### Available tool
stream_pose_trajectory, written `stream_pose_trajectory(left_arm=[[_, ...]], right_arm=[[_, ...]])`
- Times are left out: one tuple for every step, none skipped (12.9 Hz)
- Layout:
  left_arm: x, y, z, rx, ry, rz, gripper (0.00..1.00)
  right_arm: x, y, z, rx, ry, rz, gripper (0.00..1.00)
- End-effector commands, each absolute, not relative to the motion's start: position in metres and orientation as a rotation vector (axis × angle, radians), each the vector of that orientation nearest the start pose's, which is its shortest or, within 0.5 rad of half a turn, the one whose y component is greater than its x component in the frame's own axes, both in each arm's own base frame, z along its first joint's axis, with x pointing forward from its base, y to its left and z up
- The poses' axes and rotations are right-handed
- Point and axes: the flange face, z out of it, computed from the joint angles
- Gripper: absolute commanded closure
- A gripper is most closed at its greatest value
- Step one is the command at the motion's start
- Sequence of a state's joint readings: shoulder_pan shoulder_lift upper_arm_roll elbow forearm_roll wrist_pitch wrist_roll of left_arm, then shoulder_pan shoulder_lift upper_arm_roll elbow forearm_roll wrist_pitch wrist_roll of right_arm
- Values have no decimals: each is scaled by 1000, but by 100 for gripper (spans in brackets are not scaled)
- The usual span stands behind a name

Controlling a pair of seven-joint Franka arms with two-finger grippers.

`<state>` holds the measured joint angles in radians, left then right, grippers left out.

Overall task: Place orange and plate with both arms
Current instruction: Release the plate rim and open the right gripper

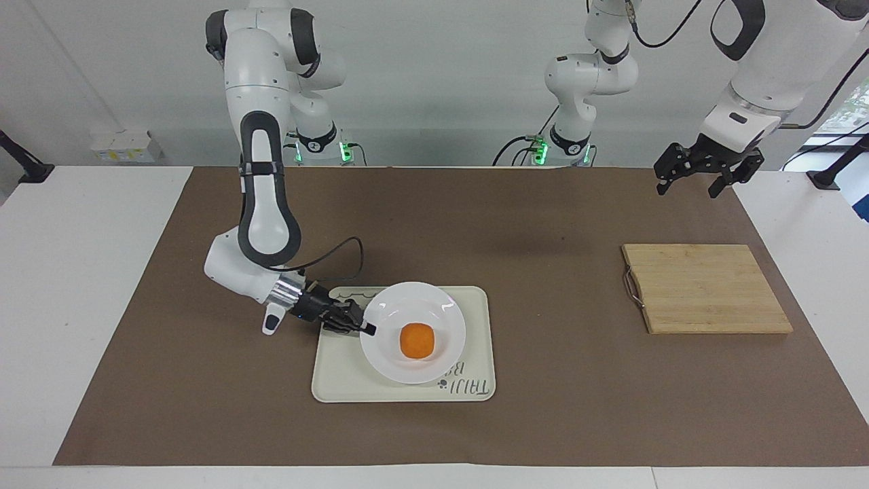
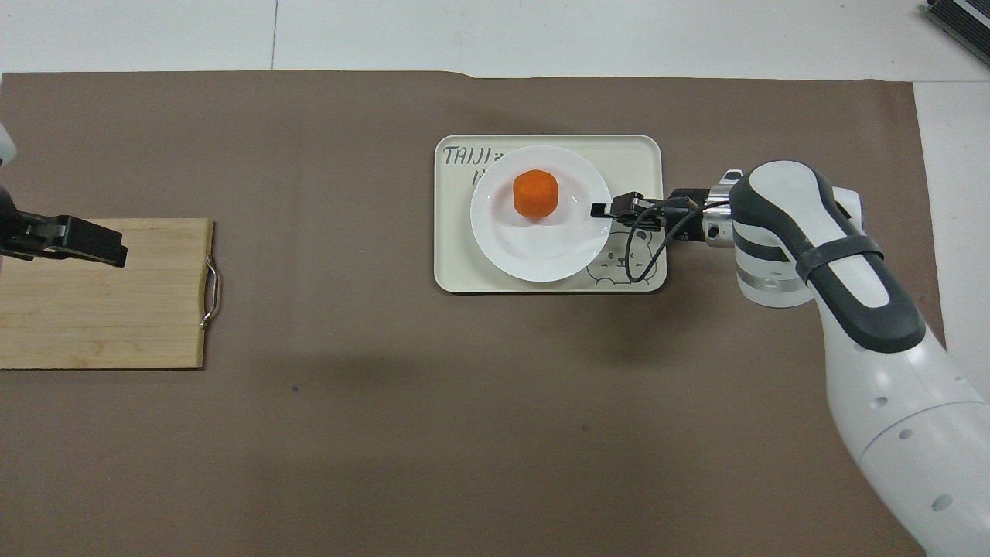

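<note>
R gripper (image 1: 367, 330) (pinched) at plate (image 1: 434, 314) rim

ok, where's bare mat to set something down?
Widest bare patch: mat between tray and cutting board. Also the strip between tray and the robots. Crowded: the tray, with plate and orange, right gripper shut on the plate rim. Left gripper waits open above the board.

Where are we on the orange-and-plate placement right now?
Done: the orange sits in the plate, and the plate is over the bear-print tray. In hand: the right gripper is shut on the plate's rim at the right arm's end. Left: set the plate flat if it isn't, release, withdraw. The left gripper waits open above the cutting board.
</note>
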<state>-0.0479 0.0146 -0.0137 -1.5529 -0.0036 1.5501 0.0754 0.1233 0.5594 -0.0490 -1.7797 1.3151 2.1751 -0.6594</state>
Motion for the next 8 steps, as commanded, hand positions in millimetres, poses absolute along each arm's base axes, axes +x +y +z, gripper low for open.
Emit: stream_pose_trajectory(left_arm=[[552, -32, 623, -3120, 225, 39, 0], [552, -31, 623, -3120, 225, 39, 0], [552, -32, 623, -3120, 225, 39, 0], [552, -32, 623, -3120, 227, 39, 0], [552, -32, 623, -3120, 227, 39, 0], [552, -32, 623, -3120, 225, 39, 0], [552, -31, 623, -3120, 223, 39, 0], [552, -31, 623, -3120, 225, 39, 0]], right_arm=[[649, 86, 246, -2184, 155, -193, 100], [647, 84, 244, -2190, 153, -187, 100], [647, 85, 244, -2193, 150, -183, 100], [647, 83, 243, -2196, 157, -180, 100], [647, 81, 243, -2209, 151, -175, 59], [647, 80, 243, -2216, 164, -164, 25], [647, 80, 243, -2213, 182, -153, 1], [648, 78, 244, -2212, 188, -155, 0]])
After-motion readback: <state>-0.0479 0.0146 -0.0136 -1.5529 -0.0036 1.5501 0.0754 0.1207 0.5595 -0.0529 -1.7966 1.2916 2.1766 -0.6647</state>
